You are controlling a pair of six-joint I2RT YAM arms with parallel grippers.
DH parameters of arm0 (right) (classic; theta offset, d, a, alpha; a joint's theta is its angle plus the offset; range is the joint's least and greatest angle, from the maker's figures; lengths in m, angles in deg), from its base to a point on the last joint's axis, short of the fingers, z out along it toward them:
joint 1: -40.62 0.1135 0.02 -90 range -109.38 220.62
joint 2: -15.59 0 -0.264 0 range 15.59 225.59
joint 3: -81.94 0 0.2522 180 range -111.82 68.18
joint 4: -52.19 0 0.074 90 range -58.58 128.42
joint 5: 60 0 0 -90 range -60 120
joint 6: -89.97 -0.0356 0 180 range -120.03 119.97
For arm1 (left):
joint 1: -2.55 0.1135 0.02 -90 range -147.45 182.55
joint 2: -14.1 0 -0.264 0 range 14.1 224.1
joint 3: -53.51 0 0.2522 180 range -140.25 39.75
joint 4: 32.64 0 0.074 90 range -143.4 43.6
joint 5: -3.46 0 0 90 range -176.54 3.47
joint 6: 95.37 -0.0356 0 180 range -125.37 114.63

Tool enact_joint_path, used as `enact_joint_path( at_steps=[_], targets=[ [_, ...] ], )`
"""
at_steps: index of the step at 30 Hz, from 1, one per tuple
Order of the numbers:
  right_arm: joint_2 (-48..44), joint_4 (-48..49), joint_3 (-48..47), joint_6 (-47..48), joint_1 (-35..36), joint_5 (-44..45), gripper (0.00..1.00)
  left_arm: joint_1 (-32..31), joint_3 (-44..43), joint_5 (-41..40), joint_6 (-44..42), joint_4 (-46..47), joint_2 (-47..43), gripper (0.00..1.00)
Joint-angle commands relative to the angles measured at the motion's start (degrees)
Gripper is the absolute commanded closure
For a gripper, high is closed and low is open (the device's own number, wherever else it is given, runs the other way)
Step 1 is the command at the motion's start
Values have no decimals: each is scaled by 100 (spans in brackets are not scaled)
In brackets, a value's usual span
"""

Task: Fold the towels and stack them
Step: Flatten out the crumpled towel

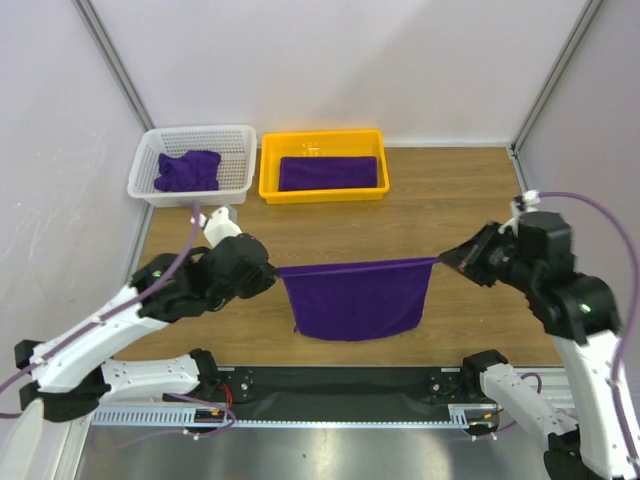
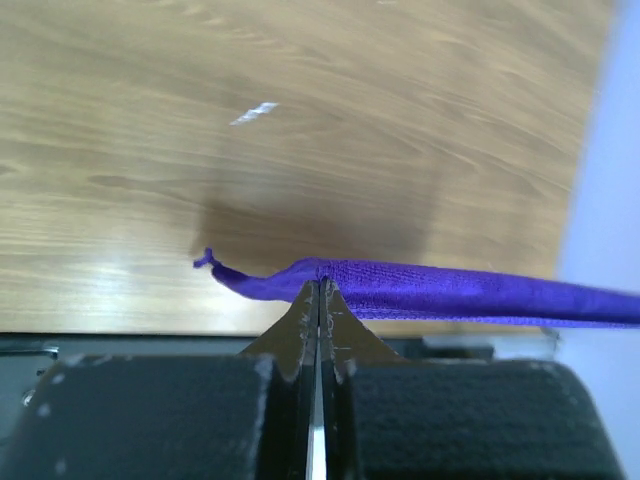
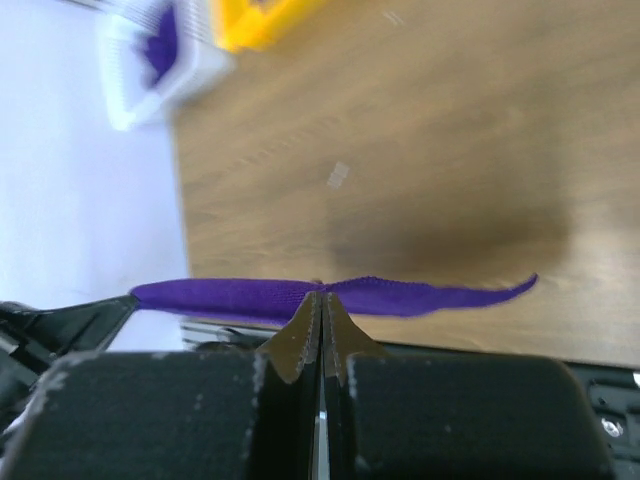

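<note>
Pinched tight, left tool (image 1: 276, 270) and right tool (image 1: 440, 262) each grip a towel (image 1: 355, 298) corner, stretching it taut, nearer than the yellow tray (image 1: 268, 172).

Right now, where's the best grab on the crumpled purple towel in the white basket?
Pinch a raised fold of the crumpled deep purple terry towel, coming straight down from above. The white slotted plastic basket walls it in on every side, and the bunched heap likely shows no flat edge to slide under.
</note>
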Motion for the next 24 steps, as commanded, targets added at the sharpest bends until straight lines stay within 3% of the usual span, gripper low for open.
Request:
enact_joint_path(
  at_steps=[1, 6, 14, 24],
  targets=[
    [306, 596, 834, -91, 1, 184, 100, 645, 1163, 476, -62, 957, -151, 100],
    [884, 1815, 1573, 146, -61, 168, 100, 1603, 1853, 748, -686, 2346, 226, 100],
    [2405, 3381, 1408, 621, -350, 54, 100, 2754, 1484, 1232, -2224, 3676, 1781, 100],
    [4523, 4411, 758, 999, -570, -334, 100, 3406, 1106, 1970, -3094, 5046, 3469, 99]
  ],
)
